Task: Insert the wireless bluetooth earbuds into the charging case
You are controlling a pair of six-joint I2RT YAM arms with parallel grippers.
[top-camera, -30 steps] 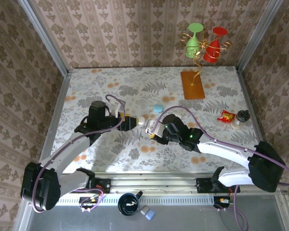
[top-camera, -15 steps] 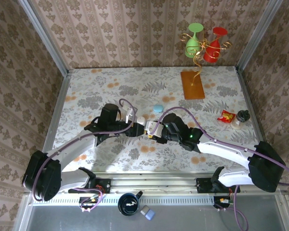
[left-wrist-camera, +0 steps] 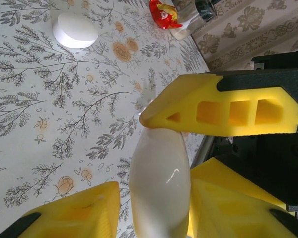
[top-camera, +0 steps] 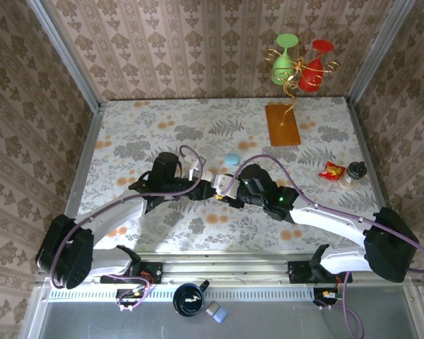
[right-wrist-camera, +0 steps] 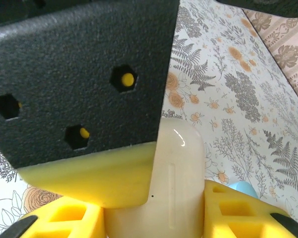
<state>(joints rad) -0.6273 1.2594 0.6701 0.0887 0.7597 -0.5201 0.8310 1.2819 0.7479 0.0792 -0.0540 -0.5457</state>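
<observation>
The white pebble-like charging case [left-wrist-camera: 159, 183] hangs above the table. My right gripper [right-wrist-camera: 154, 215] is shut on it, a yellow pad against each side of the case [right-wrist-camera: 179, 168]. My left gripper [left-wrist-camera: 154, 203] straddles the same case edge-on. One of its fingers [left-wrist-camera: 228, 203] lies against the case, and a strip of tablecloth shows between the other finger [left-wrist-camera: 74, 213] and the case. In the top view the left gripper [top-camera: 201, 189] and right gripper [top-camera: 225, 195] meet at mid-table. The earbuds are hidden.
A white puck-shaped case [left-wrist-camera: 74, 29] and a small light-blue object [top-camera: 231, 159] lie just beyond the grippers. Far right are a red packet [top-camera: 332, 171] and a dark-lidded jar [top-camera: 355, 171]. At the back stand an orange board [top-camera: 283, 125] and a wire stand [top-camera: 290, 78] with coloured glasses.
My left arm has swung right to meet the right gripper, and its jaws have narrowed around the case. The right arm has kept its hold and barely moved.
</observation>
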